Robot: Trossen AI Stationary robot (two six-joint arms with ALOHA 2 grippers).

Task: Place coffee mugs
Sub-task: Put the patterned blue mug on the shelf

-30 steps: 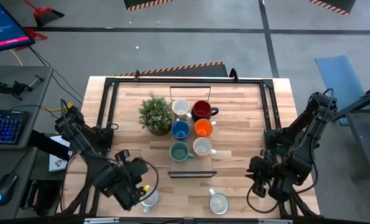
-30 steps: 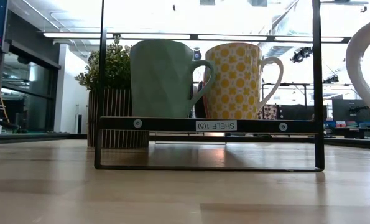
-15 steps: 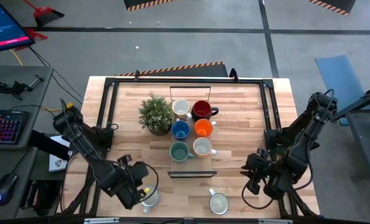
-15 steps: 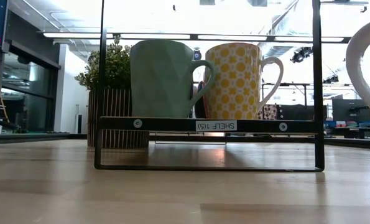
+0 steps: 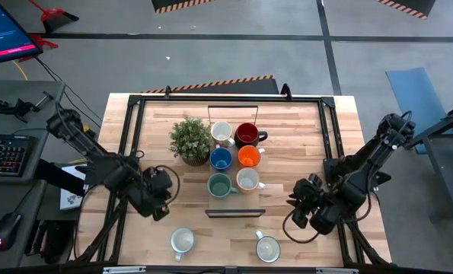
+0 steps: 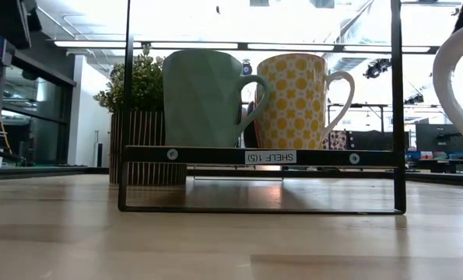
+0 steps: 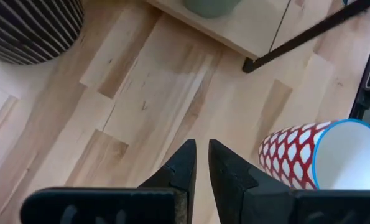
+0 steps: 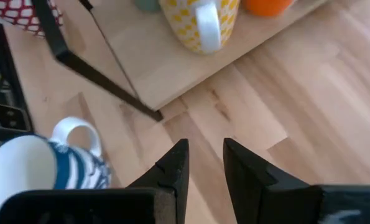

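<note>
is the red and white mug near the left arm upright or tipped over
Upright: the red-patterned mug shows its round open rim facing up, standing free of the left gripper.

Eight mugs; one plant; one shelf.

From overhead I see even, soft light across the table; my arms throw only faint shadows on the wood, and the floor around stays a flat grey. At table height the upper half of the frame blows out white from ceiling strips and bright windows behind, so the teal mug and yellow mug stand backlit, and the shelf frame reads as a black outline. The wood in the foreground is blurred. A white handle at the right edge is out of focus. In my wrist views the planks are soft, while my own fingers look dark and sharp.
</note>
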